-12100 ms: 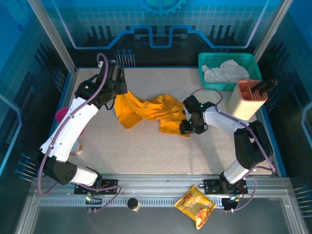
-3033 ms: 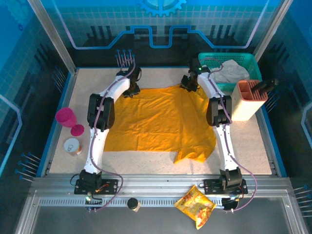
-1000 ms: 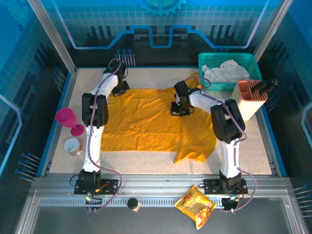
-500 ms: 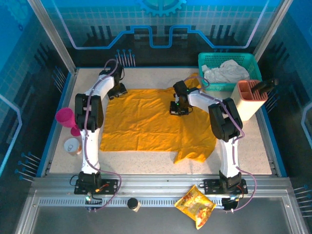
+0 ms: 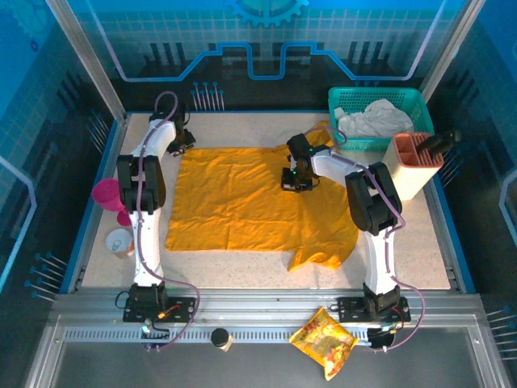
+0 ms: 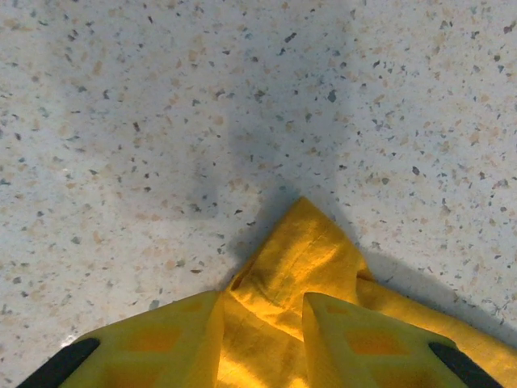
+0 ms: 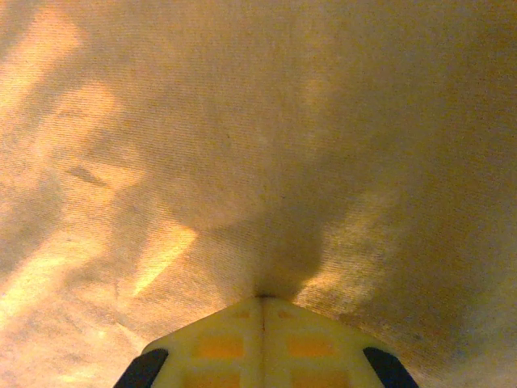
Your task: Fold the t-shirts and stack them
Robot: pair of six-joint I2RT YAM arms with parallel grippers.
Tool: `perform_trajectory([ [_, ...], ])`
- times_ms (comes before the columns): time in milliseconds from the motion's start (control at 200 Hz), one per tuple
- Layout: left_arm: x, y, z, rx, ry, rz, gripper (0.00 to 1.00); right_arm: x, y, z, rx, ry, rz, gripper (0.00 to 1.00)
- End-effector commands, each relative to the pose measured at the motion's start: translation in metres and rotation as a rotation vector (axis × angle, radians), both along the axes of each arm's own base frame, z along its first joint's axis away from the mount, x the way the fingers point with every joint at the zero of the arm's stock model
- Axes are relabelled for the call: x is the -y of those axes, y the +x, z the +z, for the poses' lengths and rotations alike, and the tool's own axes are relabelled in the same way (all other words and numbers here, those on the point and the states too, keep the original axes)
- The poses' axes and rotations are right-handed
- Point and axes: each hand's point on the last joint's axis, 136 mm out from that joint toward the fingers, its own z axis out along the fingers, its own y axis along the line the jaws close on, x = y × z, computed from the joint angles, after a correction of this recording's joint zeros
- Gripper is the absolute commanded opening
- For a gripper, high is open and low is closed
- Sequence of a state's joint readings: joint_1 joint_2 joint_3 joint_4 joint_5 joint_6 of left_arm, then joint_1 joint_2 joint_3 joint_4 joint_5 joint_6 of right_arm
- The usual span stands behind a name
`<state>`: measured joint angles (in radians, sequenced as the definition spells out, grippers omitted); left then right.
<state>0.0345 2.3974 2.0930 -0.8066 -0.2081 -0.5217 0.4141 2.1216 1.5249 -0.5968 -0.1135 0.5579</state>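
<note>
One orange-yellow t-shirt [image 5: 250, 202] lies spread flat on the speckled table. My left gripper [image 5: 179, 144] is at its far left corner. In the left wrist view the left gripper [image 6: 262, 299] stands open, its yellow fingers [image 6: 161, 339] apart with the pointed cloth corner [image 6: 299, 250] lying between them. My right gripper [image 5: 295, 182] rests on the shirt's far right part. In the right wrist view the right gripper [image 7: 260, 299] has its fingertips closed together on a small pucker of the shirt [image 7: 202, 145].
A teal basket [image 5: 339, 97] with white cloth [image 5: 371, 120] stands at the far right, and a tan holder [image 5: 408, 166] sits beside it. A pink cup [image 5: 107, 194] and a tin can [image 5: 119, 241] stand left of the shirt. A snack packet [image 5: 325, 341] lies on the front rail.
My left gripper slid left along the far edge, and its jaws came apart. The shirt's far left corner now reaches further left. The right gripper has moved and closed.
</note>
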Motion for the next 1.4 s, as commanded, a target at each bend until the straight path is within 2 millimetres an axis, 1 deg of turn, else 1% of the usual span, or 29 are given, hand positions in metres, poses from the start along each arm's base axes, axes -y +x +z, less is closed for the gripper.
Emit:
perform_trajectory([
  [0, 0.004, 0.007, -0.001, 0.004, -0.022, -0.012, 0.32, -0.001, -0.007, -0.010, -0.039, -0.012, 0.001, 0.00],
  [115, 0.006, 0.005, -0.004, -0.011, -0.036, -0.012, 0.33, 0.000, -0.007, -0.011, -0.041, -0.012, -0.003, 0.00],
  [390, 0.008, -0.010, -0.020, -0.062, -0.048, -0.009, 0.34, -0.001, -0.007, -0.013, -0.046, -0.006, -0.004, 0.00],
  [481, 0.008, -0.012, -0.022, -0.069, -0.046, -0.009, 0.35, 0.000, -0.007, -0.014, -0.047, -0.006, -0.003, 0.00],
  [631, 0.006, -0.013, -0.023, -0.073, -0.038, -0.008, 0.42, 0.000, -0.008, -0.015, -0.049, -0.008, -0.003, 0.00],
  [771, 0.005, -0.011, -0.022, -0.065, -0.032, -0.006, 0.42, -0.001, -0.009, -0.016, -0.052, -0.006, -0.003, 0.00],
  [961, 0.004, -0.005, -0.020, -0.050, -0.029, -0.004, 0.35, -0.001, -0.009, -0.017, -0.055, -0.006, -0.004, 0.00],
  [1136, 0.005, -0.001, -0.023, -0.051, -0.033, -0.005, 0.25, 0.000, -0.009, -0.017, -0.057, -0.008, -0.004, 0.00],
  [1266, 0.005, 0.001, -0.024, -0.050, -0.034, -0.002, 0.14, -0.001, -0.009, -0.016, -0.056, -0.009, -0.003, 0.00],
  [1356, 0.006, 0.003, -0.021, -0.039, -0.040, 0.002, 0.00, 0.000, -0.008, -0.016, -0.056, -0.010, -0.005, 0.00],
  [1396, 0.006, 0.004, -0.020, -0.035, -0.044, 0.004, 0.00, 0.000, -0.008, -0.016, -0.057, -0.010, -0.005, 0.00],
])
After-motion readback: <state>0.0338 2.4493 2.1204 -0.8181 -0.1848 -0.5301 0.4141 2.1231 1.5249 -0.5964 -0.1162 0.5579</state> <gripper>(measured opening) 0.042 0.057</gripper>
